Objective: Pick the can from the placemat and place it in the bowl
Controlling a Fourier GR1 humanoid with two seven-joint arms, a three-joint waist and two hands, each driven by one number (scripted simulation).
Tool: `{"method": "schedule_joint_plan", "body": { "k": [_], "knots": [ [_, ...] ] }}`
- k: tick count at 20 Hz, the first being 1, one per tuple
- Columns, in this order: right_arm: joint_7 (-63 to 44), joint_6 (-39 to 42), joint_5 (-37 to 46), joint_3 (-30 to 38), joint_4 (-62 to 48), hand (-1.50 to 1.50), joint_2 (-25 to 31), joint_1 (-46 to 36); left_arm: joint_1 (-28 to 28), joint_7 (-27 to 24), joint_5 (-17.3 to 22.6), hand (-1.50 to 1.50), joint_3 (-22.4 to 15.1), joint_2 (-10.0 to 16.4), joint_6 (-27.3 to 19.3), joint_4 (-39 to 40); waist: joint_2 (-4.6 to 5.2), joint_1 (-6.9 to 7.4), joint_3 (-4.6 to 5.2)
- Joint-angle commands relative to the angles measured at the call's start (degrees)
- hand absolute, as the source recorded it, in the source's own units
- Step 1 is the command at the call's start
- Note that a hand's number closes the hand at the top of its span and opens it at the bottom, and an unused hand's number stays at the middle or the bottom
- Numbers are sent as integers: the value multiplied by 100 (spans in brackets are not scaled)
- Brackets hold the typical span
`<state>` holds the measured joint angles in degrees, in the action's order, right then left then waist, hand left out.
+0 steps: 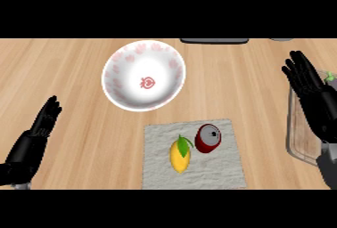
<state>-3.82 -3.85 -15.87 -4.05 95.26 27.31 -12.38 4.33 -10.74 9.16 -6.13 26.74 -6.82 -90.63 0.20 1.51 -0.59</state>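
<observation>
Wooden counter [79, 62] with placemat [211, 171], bowl [143, 75] and can [209, 138]; both hands are held open and empty.

The grey placemat is laid near the lower edge of the view, between the two hands. The white bowl, marked with a red pattern, is set upright beyond the placemat, towards the left. The left hand [36, 133] is shown at the lower left, fingers straight, nothing held. The right hand [314, 95] is shown at the right edge, fingers straight, nothing held, partly in front of a clear tray [293, 142]. The red can is located on the placemat's upper right part, upright so that its silver top is seen, apart from the bowl. A yellow lemon [180, 156] with a green leaf is placed just beside the can, on its left, on the same placemat.
</observation>
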Motion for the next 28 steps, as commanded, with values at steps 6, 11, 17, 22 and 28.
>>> {"method": "schedule_joint_plan", "body": {
  "k": [6,11,17,22,28],
  "knots": [
    [-99,628,-359,-2326,542,-150,-2022,-1211,-1180,363,470,0,586,-196,-293,-158,26,345,64],
    [235,-1740,3023,-3009,894,-150,-1863,-442,-1219,712,792,0,962,-96,-290,180,-88,-276,71],
    [-1192,-1833,4965,-4197,1578,-150,-1814,-369,-1472,862,664,0,945,-202,-432,196,-70,-247,68],
    [-3055,-704,5856,-4045,2526,-150,-1267,-539,-1509,919,712,0,1047,-100,-306,395,-96,-331,75],
    [-4798,1483,5161,-3707,3359,-150,-693,-982,-1653,796,818,0,1179,-96,-171,580,-77,-319,84]
  ]
}}
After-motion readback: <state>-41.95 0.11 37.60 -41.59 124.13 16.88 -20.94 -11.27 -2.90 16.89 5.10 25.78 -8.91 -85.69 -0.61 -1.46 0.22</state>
